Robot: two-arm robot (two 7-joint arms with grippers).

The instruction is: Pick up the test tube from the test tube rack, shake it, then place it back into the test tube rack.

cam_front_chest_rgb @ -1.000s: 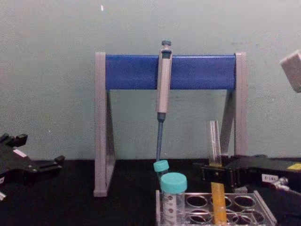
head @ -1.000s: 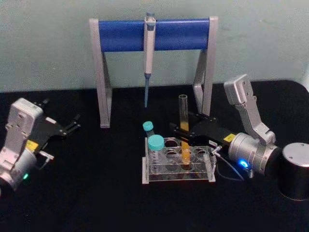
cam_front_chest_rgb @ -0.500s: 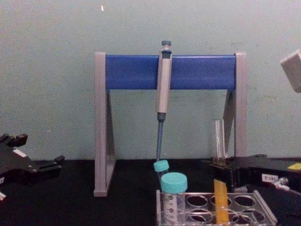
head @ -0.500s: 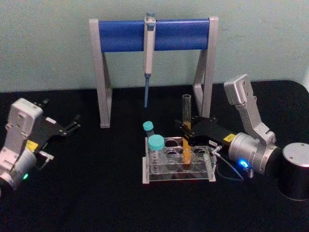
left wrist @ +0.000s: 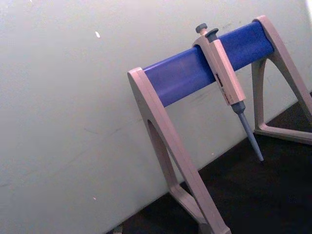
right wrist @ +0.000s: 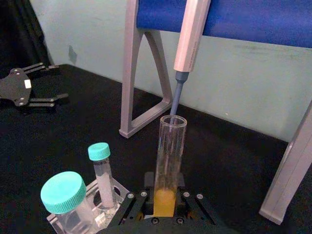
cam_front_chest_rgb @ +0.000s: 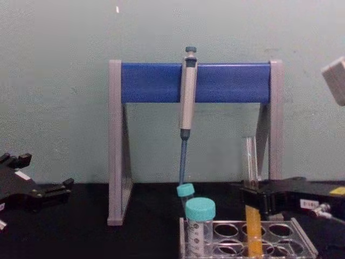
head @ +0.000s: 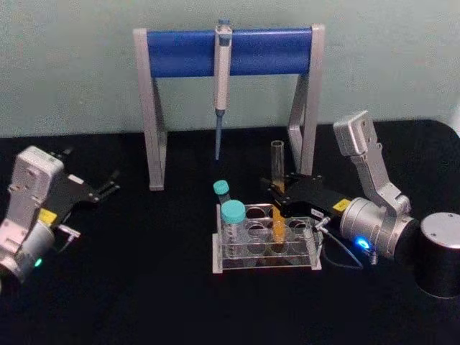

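The test tube (head: 277,169) stands upright in the test tube rack (head: 248,257), a clear holed tray at the table's middle. Its upper half is clear glass, its lower half holds orange-yellow liquid. My right gripper (head: 276,195) reaches in from the right and is shut on the tube just above the rack. In the right wrist view the test tube (right wrist: 169,146) rises between the two fingers (right wrist: 190,202), which press its sides at the liquid line. From the chest the tube (cam_front_chest_rgb: 249,156) pokes up out of the right gripper (cam_front_chest_rgb: 247,197). My left gripper (head: 109,187) rests open at the far left.
Two teal-capped vials (head: 232,213) (head: 221,188) stand in the rack's left end. Behind the rack is a blue-and-grey pipette stand (head: 180,52) with a grey pipette (head: 222,72) hanging from it. A dark cylinder (head: 440,251) stands at the far right.
My right gripper closed on the tube, so its fingers hold it now. The tube went from a slight lean to upright. The gripper closed in the last half second.
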